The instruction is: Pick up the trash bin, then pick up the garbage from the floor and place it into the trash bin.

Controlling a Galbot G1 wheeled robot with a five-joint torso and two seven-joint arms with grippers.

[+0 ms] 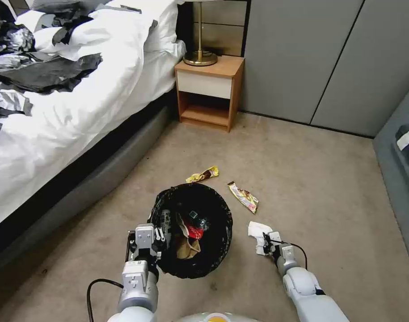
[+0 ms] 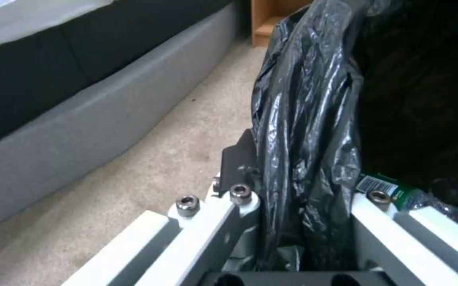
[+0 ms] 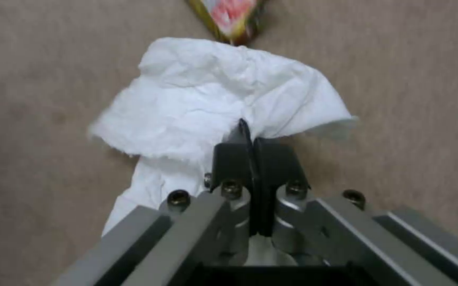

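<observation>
Tissue pinched in right gripper; left gripper clamps bin rim. Next: carry toward 9 o'clock, release over bin.

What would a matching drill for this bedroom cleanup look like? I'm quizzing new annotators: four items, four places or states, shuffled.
Things:
1. white tissue
2. yellow wrapper
3. trash bin
4. lamp

Places or states:
A. on the nightstand
B. rim clamped by the left gripper
C. pinched by the right gripper
D. lying on the floor beyond the bin

Pairs: 1-C, 2-D, 3-B, 4-A
</observation>
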